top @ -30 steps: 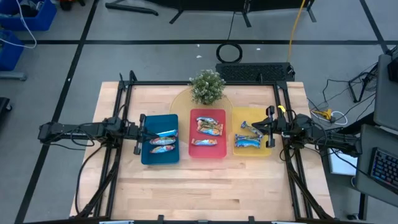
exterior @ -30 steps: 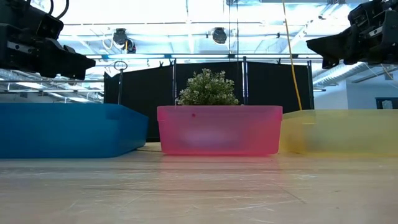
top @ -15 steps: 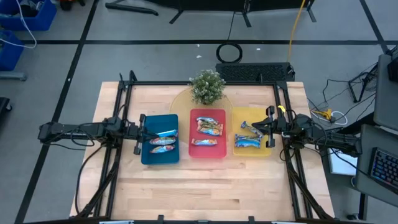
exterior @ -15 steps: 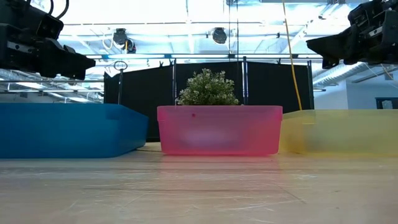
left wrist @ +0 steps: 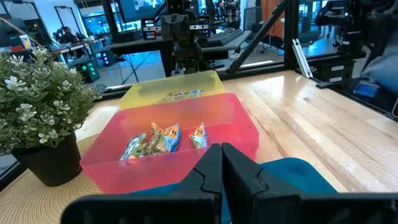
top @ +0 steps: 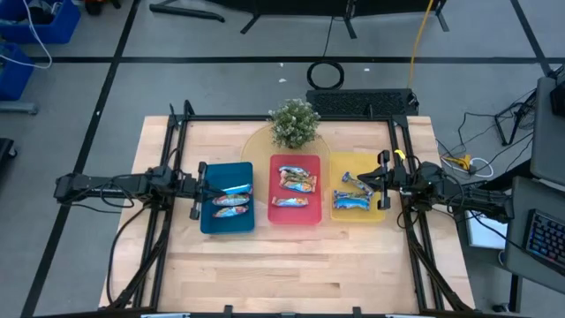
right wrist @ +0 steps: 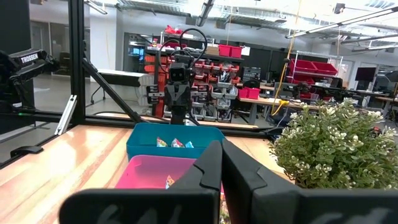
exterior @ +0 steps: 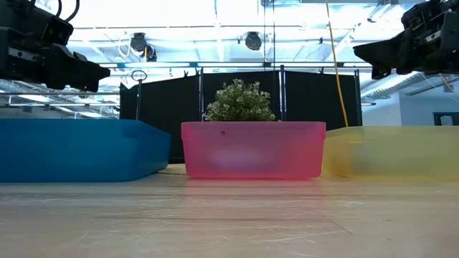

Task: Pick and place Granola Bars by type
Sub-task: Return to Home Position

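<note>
The Granola Bars lie sorted in three trays set in a row at the table's middle. In the high view you see three bars in the blue tray. More bars, tan and gold, lie in the red tray at its 3 o'clock, one apart from the others. Shiny blue bars lie in the yellow tray, at 3 o'clock of the red one. A small potted plant stands at 12 o'clock of the red tray, just beyond it. The left gripper hangs above the blue tray's 9 o'clock edge, its fingers pressed together on nothing. The right gripper hangs above the yellow tray's 3 o'clock edge, likewise closed and empty. In the low view both grippers sit well above the tray rims.
</note>
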